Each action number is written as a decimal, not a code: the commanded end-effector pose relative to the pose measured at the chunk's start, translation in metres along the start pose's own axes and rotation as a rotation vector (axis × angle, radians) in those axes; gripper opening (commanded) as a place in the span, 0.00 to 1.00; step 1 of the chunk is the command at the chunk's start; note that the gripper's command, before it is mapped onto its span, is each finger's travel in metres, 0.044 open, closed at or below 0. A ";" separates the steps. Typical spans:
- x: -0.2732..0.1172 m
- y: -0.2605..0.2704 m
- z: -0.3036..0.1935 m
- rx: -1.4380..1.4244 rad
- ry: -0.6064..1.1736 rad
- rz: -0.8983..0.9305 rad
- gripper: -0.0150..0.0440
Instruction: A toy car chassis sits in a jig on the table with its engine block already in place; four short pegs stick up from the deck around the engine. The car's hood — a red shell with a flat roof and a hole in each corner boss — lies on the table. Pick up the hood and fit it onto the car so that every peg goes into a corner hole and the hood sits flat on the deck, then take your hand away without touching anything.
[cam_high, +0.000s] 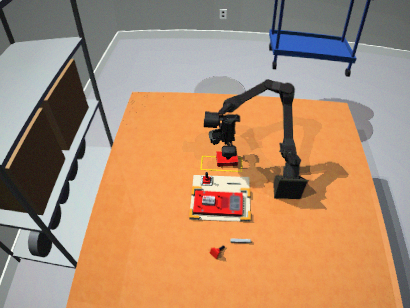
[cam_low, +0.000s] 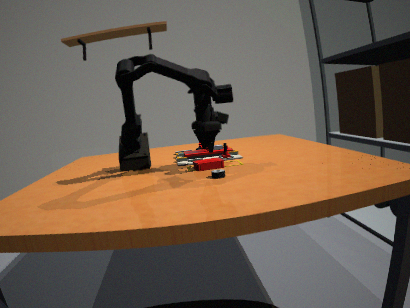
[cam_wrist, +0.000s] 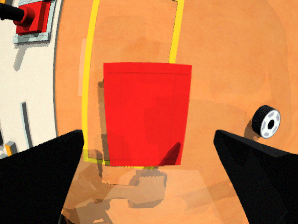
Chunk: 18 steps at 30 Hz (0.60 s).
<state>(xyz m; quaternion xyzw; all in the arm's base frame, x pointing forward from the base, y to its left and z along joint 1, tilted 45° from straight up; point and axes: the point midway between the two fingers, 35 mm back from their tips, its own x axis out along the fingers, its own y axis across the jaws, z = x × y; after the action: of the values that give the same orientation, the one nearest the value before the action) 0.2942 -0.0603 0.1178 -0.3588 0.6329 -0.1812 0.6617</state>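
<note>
The red hood (cam_high: 227, 161) (cam_low: 208, 165) (cam_wrist: 146, 115) lies on the table, roof up, partly over the yellow outlined rectangle. My gripper (cam_high: 229, 154) (cam_low: 207, 150) (cam_wrist: 150, 137) is open and empty above the hood. In the wrist view one fingertip is on each side of the hood, with a gap at both sides. The red car chassis (cam_high: 227, 204) sits in the jig (cam_high: 221, 219) with its engine block (cam_high: 208, 200) near one end. The pegs are too small to make out, and the hood's corner holes are hidden.
A cream board (cam_high: 220, 184) (cam_wrist: 37, 80) beside the jig bears a red block with a black lever (cam_high: 207, 179) (cam_wrist: 33, 18). A black wheel (cam_low: 218, 174) (cam_wrist: 266, 121) lies near the hood. A grey bar (cam_high: 241, 241) and a small red part (cam_high: 215, 252) lie beyond the jig.
</note>
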 end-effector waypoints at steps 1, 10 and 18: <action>0.005 0.001 -0.002 -0.008 0.005 -0.003 1.00; 0.011 0.000 -0.002 -0.008 0.005 -0.003 1.00; 0.016 0.000 -0.002 -0.008 0.005 -0.004 1.00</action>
<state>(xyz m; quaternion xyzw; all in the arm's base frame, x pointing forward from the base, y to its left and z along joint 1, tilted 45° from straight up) 0.2955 -0.0691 0.1091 -0.3592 0.6326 -0.1817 0.6616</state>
